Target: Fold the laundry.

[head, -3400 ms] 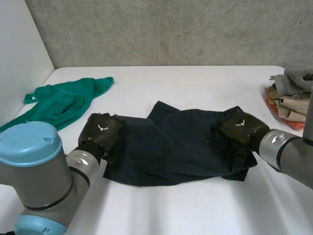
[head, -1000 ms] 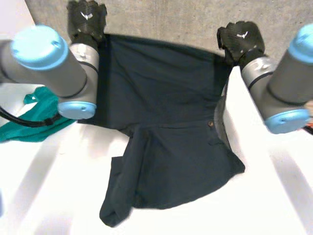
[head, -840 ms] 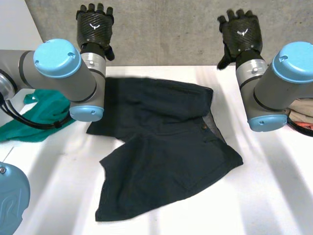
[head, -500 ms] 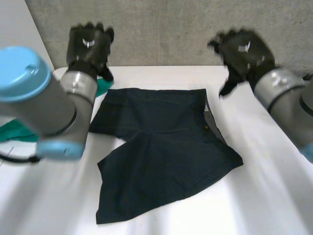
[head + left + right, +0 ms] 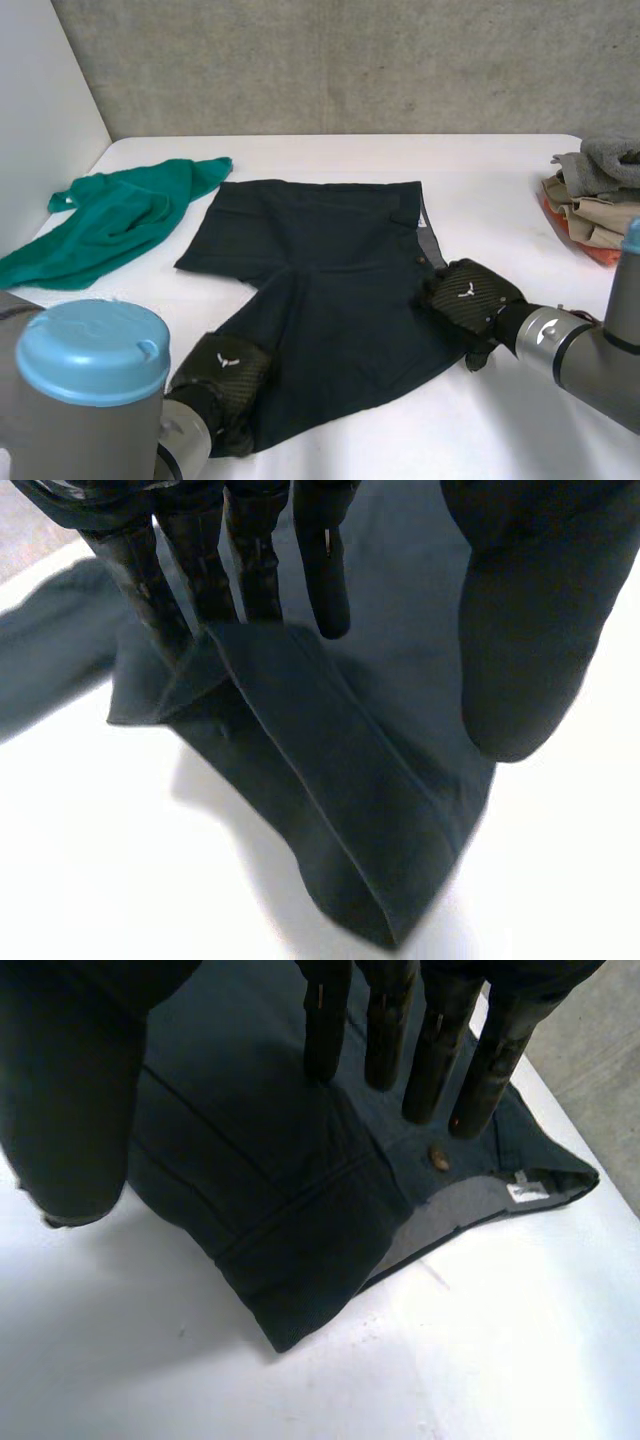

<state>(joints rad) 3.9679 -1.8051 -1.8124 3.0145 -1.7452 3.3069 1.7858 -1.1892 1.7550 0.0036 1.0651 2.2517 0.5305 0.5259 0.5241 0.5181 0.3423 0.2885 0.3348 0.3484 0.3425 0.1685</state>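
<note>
On white table, dark shorts spread flat. Left hand at leg hem corner, fingers straight, wide open; right hand same, nr waist button.

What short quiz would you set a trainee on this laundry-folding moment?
1. Where on the dark shorts is the left hand? A) the waistband B) the near leg-hem corner C) the middle
2. True or false: the right hand is curled shut round the shorts.
3. Fill in: the crumpled garment beside the shorts is ___.
Key: 1 B. 2 False: it is open at the shorts' edge. 3 green.
</note>
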